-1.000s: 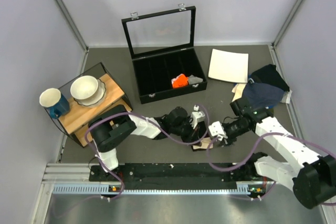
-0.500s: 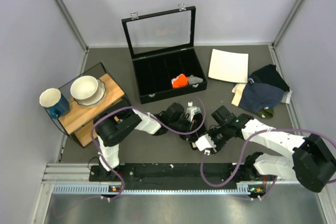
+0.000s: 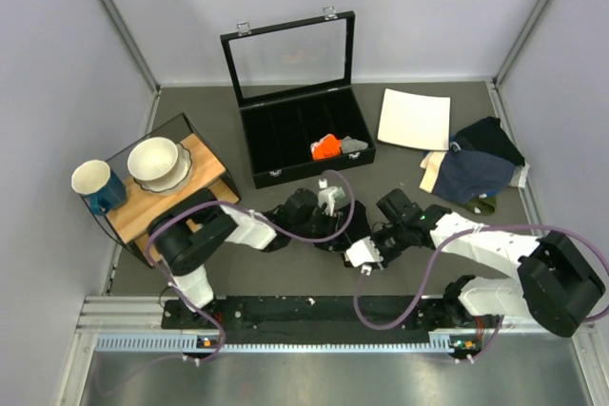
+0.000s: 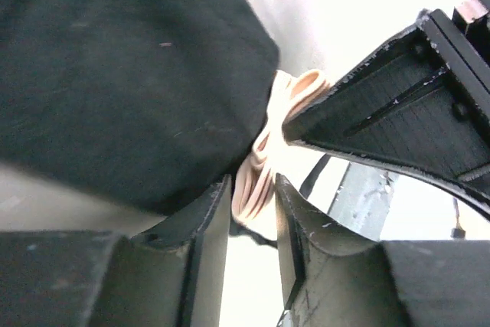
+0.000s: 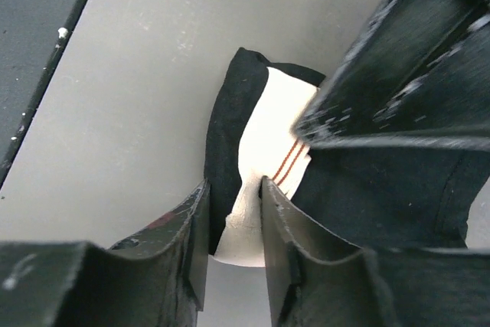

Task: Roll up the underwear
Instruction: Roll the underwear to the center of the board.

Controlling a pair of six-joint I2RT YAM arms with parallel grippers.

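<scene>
Just beyond the arm bases, at mid-table, both grippers meet on the underwear [image 4: 130, 74], a black cloth lying on the table [image 3: 400, 173] between them and mostly hidden by them from above. The left gripper [image 4: 251, 198] has the folded tan waistband [image 4: 260, 166] in the narrow gap between its fingers; whether they press it or merely straddle it cannot be told. The right gripper [image 5: 233, 208], facing it from the other side, looks closed on the pale band, which fills the slit between its fingers, with black cloth wrapped round behind. Judging by the cloth still spread out beyond the band, the rolling appears to be in an early stage, the two arms working the waistband end. The next move likely calls for one gripper to pin the band while the other lets go cleanly, since soft fabric may spring open or drag along with a departing finger. Farther back are the open black box [image 3: 285, 154] with an orange roll [image 3: 325, 147] inside, a white plate [image 3: 414, 119], a navy garment [image 3: 476, 168] at right, and a bowl [image 3: 155, 161] and mug [image 3: 95, 183] on a stand [image 3: 205, 178] at left.
</scene>
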